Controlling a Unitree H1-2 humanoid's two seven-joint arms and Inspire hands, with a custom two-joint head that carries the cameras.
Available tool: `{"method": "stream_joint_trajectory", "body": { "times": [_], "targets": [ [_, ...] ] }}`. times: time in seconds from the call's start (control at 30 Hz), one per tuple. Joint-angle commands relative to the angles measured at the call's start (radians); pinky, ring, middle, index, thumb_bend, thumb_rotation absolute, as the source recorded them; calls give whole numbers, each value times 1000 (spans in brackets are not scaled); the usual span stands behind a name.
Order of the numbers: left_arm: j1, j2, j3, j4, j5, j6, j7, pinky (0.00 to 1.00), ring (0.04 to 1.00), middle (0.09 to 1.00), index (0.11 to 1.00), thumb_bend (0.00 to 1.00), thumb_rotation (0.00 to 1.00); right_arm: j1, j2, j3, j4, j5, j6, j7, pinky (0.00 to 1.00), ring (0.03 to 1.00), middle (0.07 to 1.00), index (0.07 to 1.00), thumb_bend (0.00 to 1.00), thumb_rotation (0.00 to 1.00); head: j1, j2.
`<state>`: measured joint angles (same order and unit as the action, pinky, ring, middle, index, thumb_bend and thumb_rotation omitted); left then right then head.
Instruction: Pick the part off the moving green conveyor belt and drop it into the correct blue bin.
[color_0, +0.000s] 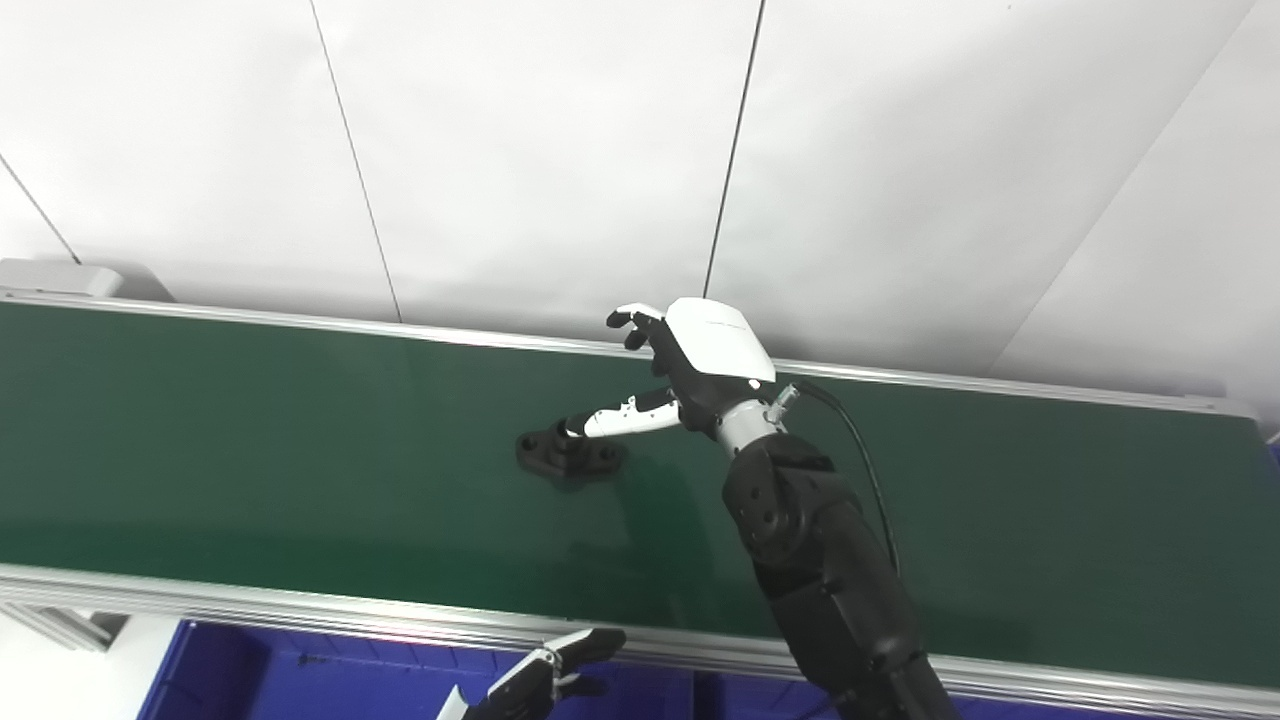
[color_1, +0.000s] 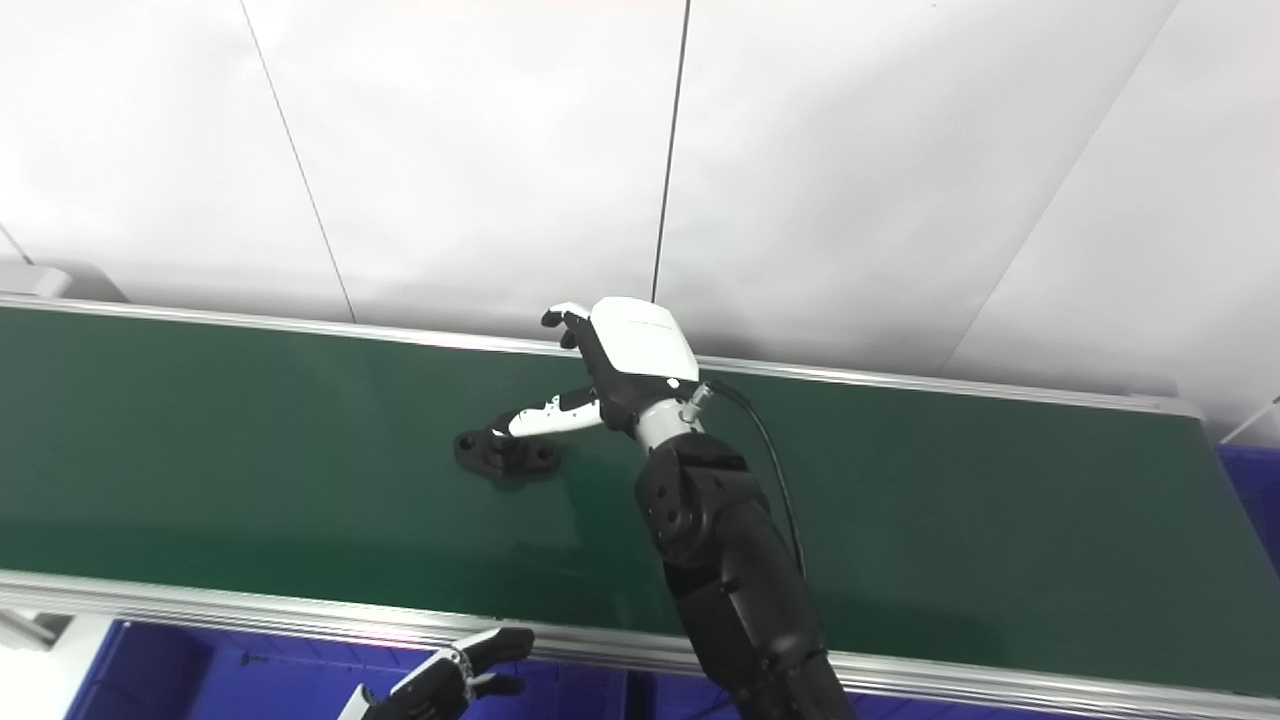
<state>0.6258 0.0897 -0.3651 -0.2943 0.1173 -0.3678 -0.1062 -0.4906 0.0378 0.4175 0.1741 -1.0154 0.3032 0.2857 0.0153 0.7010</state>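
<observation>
Conveyor belt (color_0: 300, 440), green and wide, carries the black part (color_0: 566, 452) near its middle. Above the part hangs the right hand (color_0: 690, 375), fingers spread and empty, thumb tip just over it. Low over the blue bin (color_0: 330, 675), the left hand (color_0: 545, 680) shows partly; its fingers look open.

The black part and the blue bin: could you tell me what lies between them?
Between black part and blue bin: bare green belt, then its metal rail, in both views.

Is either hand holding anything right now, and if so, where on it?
Nothing is held. The right hand is open over the black part on the green conveyor belt, thumb just above it. The left hand is empty.
</observation>
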Motion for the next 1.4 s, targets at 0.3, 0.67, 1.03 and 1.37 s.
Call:
{"method": "stream_joint_trajectory", "body": {
  "times": [0.3,0.67,1.03,1.37],
  "targets": [
    [21,-3,-17,-62,0,23,-7,771,858,853,804,883,690,-25,5,74,35,-4,30,-41,283,392,557,769,935,532,-4,13],
    [25,-4,-23,-89,2,63,-8,779,865,860,814,879,676,-14,-58,184,80,-77,43,-11,241,332,449,661,892,552,-4,16],
    [36,-3,-26,-114,6,81,-4,777,860,857,816,868,666,-59,-126,366,90,-312,77,163,100,162,249,546,682,256,-11,35],
    [50,9,-31,-150,-1,109,-9,781,857,857,821,840,658,-31,-153,348,35,-337,57,162,72,144,231,479,525,131,-11,58]
  ]
}}
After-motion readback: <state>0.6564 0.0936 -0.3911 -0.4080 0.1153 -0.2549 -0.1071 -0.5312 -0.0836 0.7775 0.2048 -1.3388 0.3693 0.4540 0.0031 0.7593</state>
